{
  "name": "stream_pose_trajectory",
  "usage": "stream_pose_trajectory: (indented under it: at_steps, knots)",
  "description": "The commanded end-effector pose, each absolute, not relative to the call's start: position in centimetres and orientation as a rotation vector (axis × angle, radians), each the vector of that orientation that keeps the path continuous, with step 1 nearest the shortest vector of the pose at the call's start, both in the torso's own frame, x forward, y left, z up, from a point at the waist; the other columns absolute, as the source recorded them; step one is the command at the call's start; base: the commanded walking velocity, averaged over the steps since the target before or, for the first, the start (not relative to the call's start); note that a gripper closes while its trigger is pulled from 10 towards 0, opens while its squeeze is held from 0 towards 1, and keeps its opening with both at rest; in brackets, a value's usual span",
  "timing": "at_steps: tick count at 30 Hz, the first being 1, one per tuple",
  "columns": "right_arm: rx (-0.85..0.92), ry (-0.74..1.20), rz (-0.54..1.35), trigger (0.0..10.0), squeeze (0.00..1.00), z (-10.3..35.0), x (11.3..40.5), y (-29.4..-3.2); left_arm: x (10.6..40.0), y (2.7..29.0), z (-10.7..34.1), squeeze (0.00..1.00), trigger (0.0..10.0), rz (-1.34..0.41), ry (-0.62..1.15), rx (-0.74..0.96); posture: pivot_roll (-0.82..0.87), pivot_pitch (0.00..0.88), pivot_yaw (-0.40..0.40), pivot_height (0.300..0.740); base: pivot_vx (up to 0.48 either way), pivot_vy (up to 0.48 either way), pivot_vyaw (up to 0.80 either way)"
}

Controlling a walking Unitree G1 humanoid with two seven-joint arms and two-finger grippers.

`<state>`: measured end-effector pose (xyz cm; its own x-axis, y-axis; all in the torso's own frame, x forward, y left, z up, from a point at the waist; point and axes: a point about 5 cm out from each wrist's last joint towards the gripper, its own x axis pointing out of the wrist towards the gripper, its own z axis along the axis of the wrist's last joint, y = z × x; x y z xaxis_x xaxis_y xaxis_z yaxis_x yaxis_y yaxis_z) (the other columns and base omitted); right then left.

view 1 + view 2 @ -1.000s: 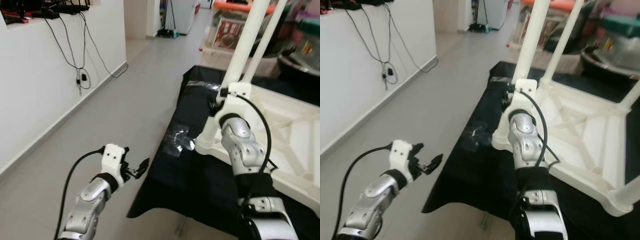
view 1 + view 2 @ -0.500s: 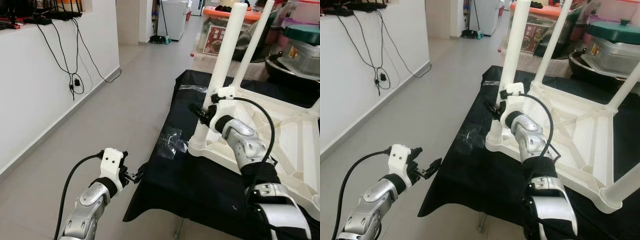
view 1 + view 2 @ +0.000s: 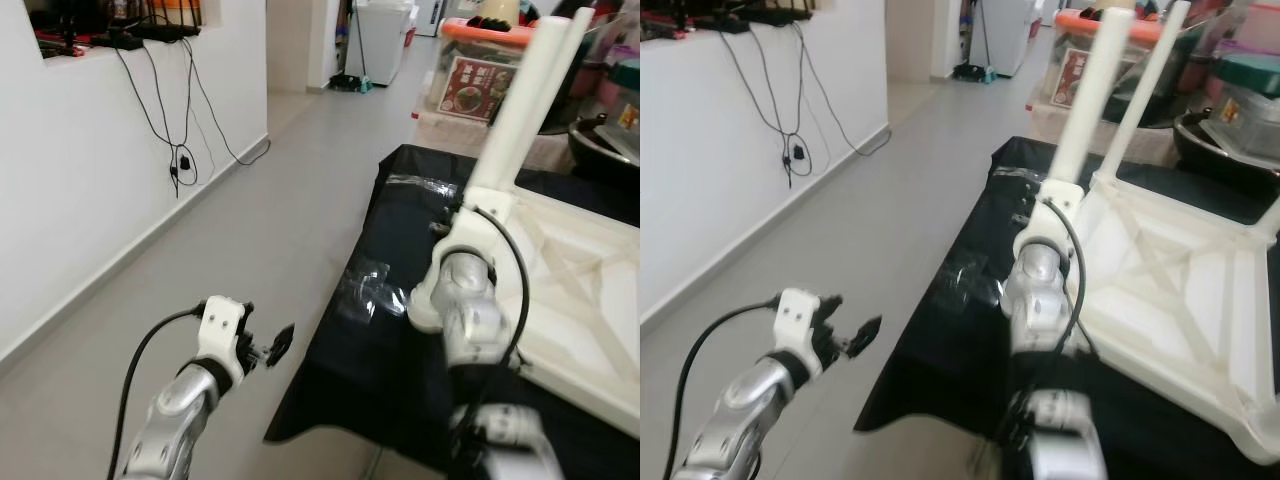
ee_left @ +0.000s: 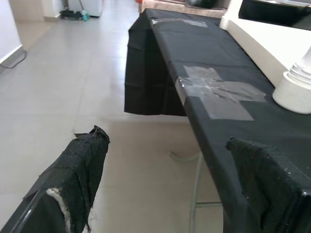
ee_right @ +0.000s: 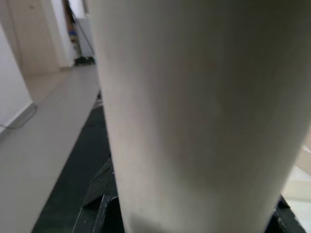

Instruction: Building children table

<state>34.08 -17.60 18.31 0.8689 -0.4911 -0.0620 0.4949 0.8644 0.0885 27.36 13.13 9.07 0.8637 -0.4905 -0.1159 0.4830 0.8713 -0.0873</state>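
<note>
Right wrist view puts the right gripper hard against the near table leg: the white tube stands directly ahead between its black fingers, which flank the base of the tube on both sides, so the claw reads as closed around the leg, though contact at the pads is hidden. From the head views the leg's long axis runs upright, tilted slightly away from the robot, rising from the corner socket of the upturned children's table, which lies underside-up on the black-covered work table. A second leg stands further back on the same frame. The right arm is clearly the nearer one; any seating or twisting of the leg would, in my judgement, have to act along that upright axis. The left gripper hangs off the table's left edge over the floor, fingers apart and empty, well apart from the leg. A taped plastic patch lies on the cloth between it and the frame.
</note>
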Motion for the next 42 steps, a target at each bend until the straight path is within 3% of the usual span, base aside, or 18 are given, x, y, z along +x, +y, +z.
stream_pose_trajectory:
  at_steps: [1, 5, 6, 11, 12, 16, 18, 24, 25, 27, 28, 30, 33, 34, 36, 39, 40, 42]
  knots:
    - [0.1, 0.164, -0.553, 10.0, 0.0, 15.4, 32.6, -17.7, 27.3, 13.1, 9.0, 0.0, 10.0, -0.525, 0.147, -0.055, 0.0, 0.0, -0.068, 0.74, 0.0, 0.0, 0.0]
    - [0.117, 0.113, -0.463, 10.0, 0.0, 16.0, 32.5, -17.0, 27.4, 13.0, 9.1, 0.0, 10.0, -0.528, 0.147, -0.053, 0.0, 0.0, -0.065, 0.74, 0.0, 0.0, 0.0]
    - [0.102, 0.068, -0.327, 10.0, 1.0, 16.6, 33.1, -16.8, 27.6, 12.8, 9.2, 0.0, 10.0, -0.533, 0.142, -0.053, 0.0, 0.0, -0.069, 0.74, 0.0, 0.0, 0.0]
    - [-0.035, 0.081, -0.17, 10.0, 1.0, 18.3, 35.6, -18.7, 27.8, 12.7, 9.4, 0.0, 10.0, -0.531, 0.132, -0.059, 0.0, 0.0, -0.077, 0.74, 0.0, 0.0, 0.0]
    - [-0.061, 0.05, -0.144, 10.0, 0.0, 19.5, 36.3, -19.6, 27.7, 12.8, 9.3, 0.0, 10.0, -0.529, 0.134, -0.06, 0.0, 0.0, -0.077, 0.74, 0.0, 0.0, 0.0]
    - [-0.074, -0.05, 0.045, 10.0, 0.0, 22.4, 37.2, -20.6, 27.5, 12.8, 9.2, 0.0, 10.0, -0.526, 0.138, -0.061, 0.0, 0.0, -0.072, 0.74, 0.0, 0.0, 0.0]
    - [-0.095, -0.103, 0.297, 10.0, 0.0, 23.1, 37.1, -20.8, 27.7, 12.6, 9.2, 0.0, 10.0, -0.532, 0.138, -0.056, 0.01, 0.0, -0.076, 0.74, 0.0, 0.0, 0.0]
    - [-0.118, -0.071, 0.602, 10.0, 0.0, 21.5, 35.8, -19.2, 28.1, 12.7, 9.4, 0.0, 10.0, -0.531, 0.13, -0.054, 0.01, 0.0, -0.078, 0.74, 0.0, 0.0, 0.0]
    - [-0.094, -0.042, 0.685, 1.7, 0.0, 20.6, 36.1, -18.0, 28.2, 12.8, 9.4, 0.0, 10.0, -0.529, 0.13, -0.052, 0.01, 0.0, -0.081, 0.74, 0.0, 0.0, 0.0]
    - [-0.094, -0.042, 0.685, 1.7, 0.0, 20.6, 36.1, -18.0, 28.2, 12.8, 9.4, 0.0, 10.0, -0.529, 0.13, -0.052, 0.01, 0.0, -0.081, 0.74, 0.0, 0.0, 0.0]
    - [-0.048, -0.037, 0.544, 0.0, 0.0, 20.2, 37.8, -17.2, 28.2, 12.7, 9.5, 0.0, 10.0, -0.528, 0.126, -0.047, 0.03, 0.0, -0.091, 0.74, 0.0, 0.0, 0.0]
    - [-0.023, -0.038, 0.448, 0.0, 0.0, 20.2, 38.5, -17.1, 28.3, 12.7, 9.5, 0.0, 10.0, -0.526, 0.123, -0.046, 0.03, 0.0, -0.091, 0.74, 0.0, 0.0, 0.0]
    - [0.01, 0.107, -0.137, 0.0, 0.0, 18.5, 39.7, -19.7, 28.2, 12.9, 9.6, 0.0, 10.0, -0.52, 0.123, -0.051, 0.02, 0.0, -0.088, 0.74, 0.0, 0.0, 0.0]
    - [0.01, 0.107, -0.137, 0.0, 0.0, 18.5, 39.7, -19.7, 28.2, 12.9, 9.6, 0.0, 10.0, -0.52, 0.123, -0.051, 0.02, 0.0, -0.088, 0.74, 0.0, 0.0, 0.0]
    - [-0.021, 0.15, -0.493, 0.0, 0.0, 16.5, 37.7, -21.9, 28.0, 12.9, 9.4, 0.0, 10.0, -0.521, 0.127, -0.05, 0.03, 0.0, -0.089, 0.74, 0.0, 0.0, 0.0]
    - [-0.129, 0.084, -0.551, 0.0, 0.0, 15.4, 34.6, -20.8, 27.8, 13.1, 9.3, 0.0, 10.0, -0.519, 0.135, -0.052, 0.01, 0.0, -0.078, 0.74, 0.0, 0.0, 0.0]
    - [-0.152, 0.082, -0.494, 10.0, 0.0, 14.9, 32.7, -19.3, 27.7, 13.0, 9.2, 0.0, 10.0, -0.524, 0.14, -0.053, 0.0, 0.0, -0.073, 0.74, 0.0, 0.0, 0.0]
    - [-0.155, 0.084, -0.472, 10.0, 0.0, 14.9, 32.2, -18.9, 27.7, 13.0, 9.2, 0.0, 10.0, -0.528, 0.141, -0.053, 0.0, 0.0, -0.073, 0.74, 0.0, 0.0, 0.0]
